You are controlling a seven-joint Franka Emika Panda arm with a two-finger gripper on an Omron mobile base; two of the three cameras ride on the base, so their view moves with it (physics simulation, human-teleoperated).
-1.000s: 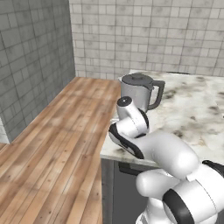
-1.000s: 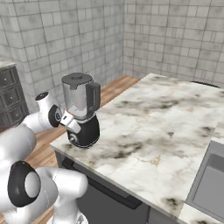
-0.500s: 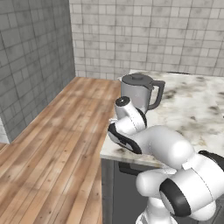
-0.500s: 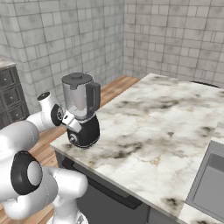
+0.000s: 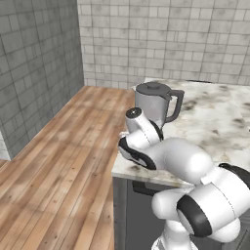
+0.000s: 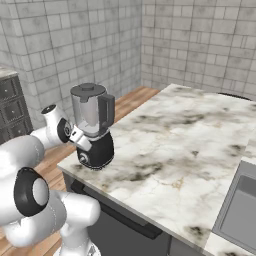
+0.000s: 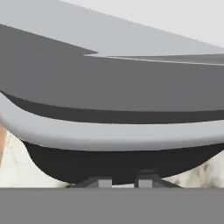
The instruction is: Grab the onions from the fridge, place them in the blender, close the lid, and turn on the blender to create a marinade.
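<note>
The blender [image 6: 91, 109] stands at the marble counter's near left corner, with the dark lid [image 6: 88, 90] sitting on its jar. In the left base view the blender [image 5: 152, 103] rises behind my wrist, the lid [image 5: 152, 87] on top. My gripper [image 6: 84, 142] is pressed up against the left side of the squat black base [image 6: 100, 149], just above the silver-rimmed knob [image 6: 84, 159]. Up close, the hand view has the gripper [image 7: 122, 183] with a narrow gap between its tips and nothing in it, right at the black base [image 7: 109, 164]. The onions and the fridge are out of view.
The marble counter [image 6: 180, 130] runs right to a steel sink [image 6: 240, 207]. A dark cabinet front [image 6: 115, 220] lies under the counter edge. A grey drawer cabinet [image 6: 10, 102] stands at the far left. Wooden floor [image 5: 63, 146] lies open to the left of the counter.
The hand stays at the blender's base while the arm has shifted slightly. The blender has not moved.
</note>
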